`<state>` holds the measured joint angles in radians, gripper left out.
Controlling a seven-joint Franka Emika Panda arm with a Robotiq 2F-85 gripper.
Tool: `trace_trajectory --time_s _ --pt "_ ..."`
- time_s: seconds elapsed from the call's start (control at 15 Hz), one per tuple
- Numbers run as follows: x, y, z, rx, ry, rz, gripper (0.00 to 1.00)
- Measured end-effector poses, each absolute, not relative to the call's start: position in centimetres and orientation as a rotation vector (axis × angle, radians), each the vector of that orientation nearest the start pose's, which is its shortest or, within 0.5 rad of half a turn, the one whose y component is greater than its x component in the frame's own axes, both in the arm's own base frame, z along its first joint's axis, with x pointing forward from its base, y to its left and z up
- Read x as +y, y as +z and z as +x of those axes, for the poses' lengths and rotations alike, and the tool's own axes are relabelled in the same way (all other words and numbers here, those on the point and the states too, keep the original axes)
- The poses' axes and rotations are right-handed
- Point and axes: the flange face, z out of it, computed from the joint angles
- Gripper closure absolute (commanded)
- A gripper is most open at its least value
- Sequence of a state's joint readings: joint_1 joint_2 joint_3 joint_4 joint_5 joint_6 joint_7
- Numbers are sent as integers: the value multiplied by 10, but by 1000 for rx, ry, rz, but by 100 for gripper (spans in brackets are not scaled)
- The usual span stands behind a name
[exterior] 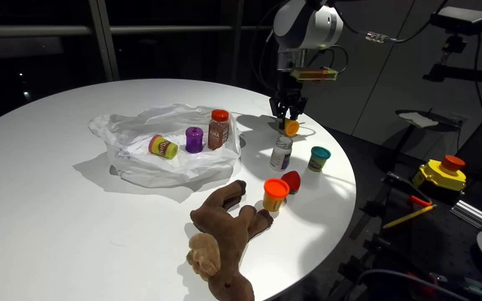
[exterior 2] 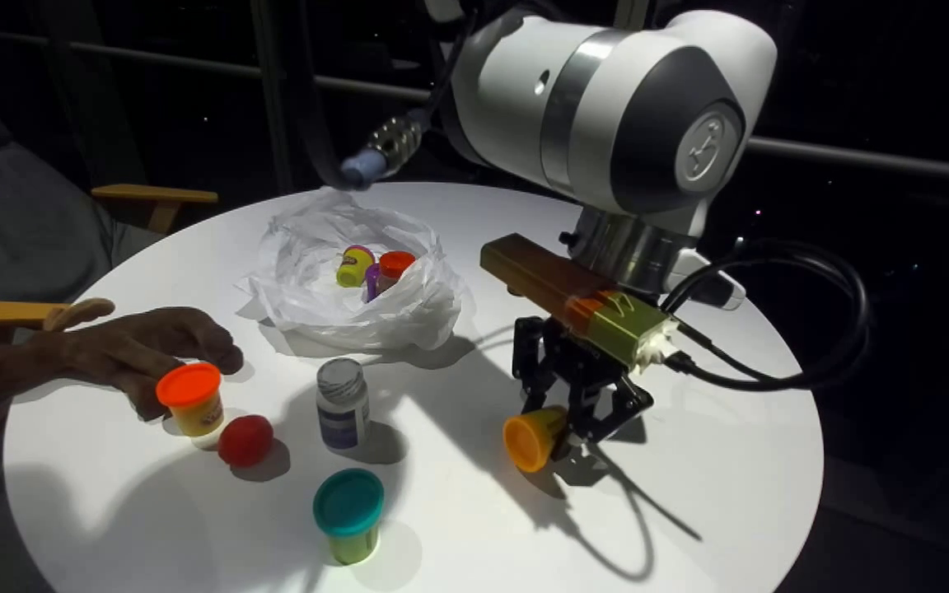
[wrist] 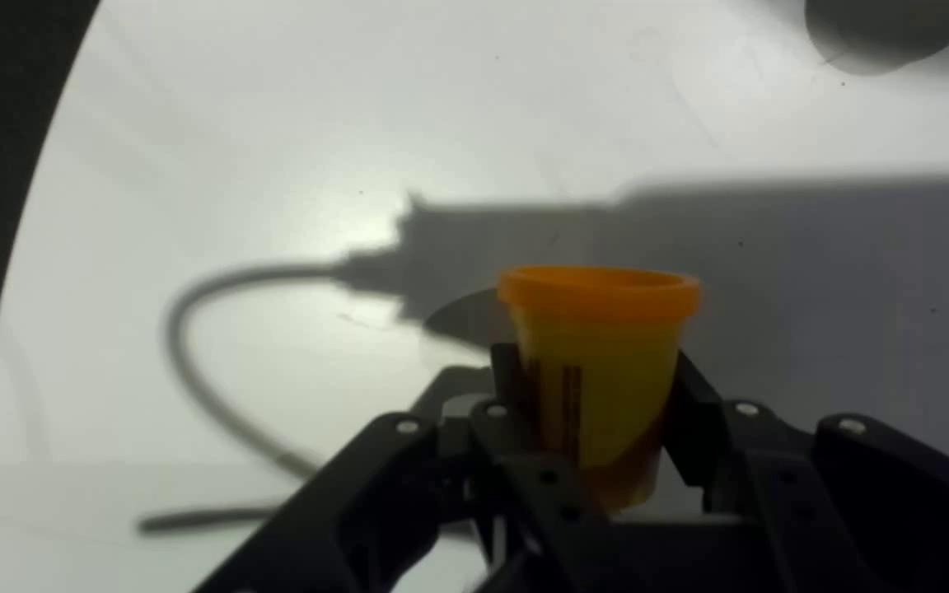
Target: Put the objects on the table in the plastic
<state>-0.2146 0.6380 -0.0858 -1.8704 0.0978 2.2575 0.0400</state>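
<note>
plainly, jaws clasp tilted orange-topped cup, hiding lower sides; plush animal cut off at muzzle.

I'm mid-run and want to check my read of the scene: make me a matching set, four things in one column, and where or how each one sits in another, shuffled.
Things:
1. brown plush animal
2. teal-lidded tub
3. tub with the light orange lid
4. purple container

Places and states:
A. between the jaws of the gripper
B. inside the plastic bag
C. upright on the table, outside the plastic bag
D. lying on its side, clear of the gripper

Right pairs: 1-D, 2-C, 3-A, 4-B
</note>
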Motion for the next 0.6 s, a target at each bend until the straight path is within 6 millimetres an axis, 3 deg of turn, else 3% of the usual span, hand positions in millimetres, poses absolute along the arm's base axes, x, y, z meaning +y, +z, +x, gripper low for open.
trace_trajectory --time_s 0.13,0.27,0.47,0.6 --pt "-165 182 588 615 312 -3020 78" --pt "-140 219 594 568 235 -3035 78" --pt "-76 269 603 430 131 -3052 81" --pt "-18 289 607 293 85 -3056 81"
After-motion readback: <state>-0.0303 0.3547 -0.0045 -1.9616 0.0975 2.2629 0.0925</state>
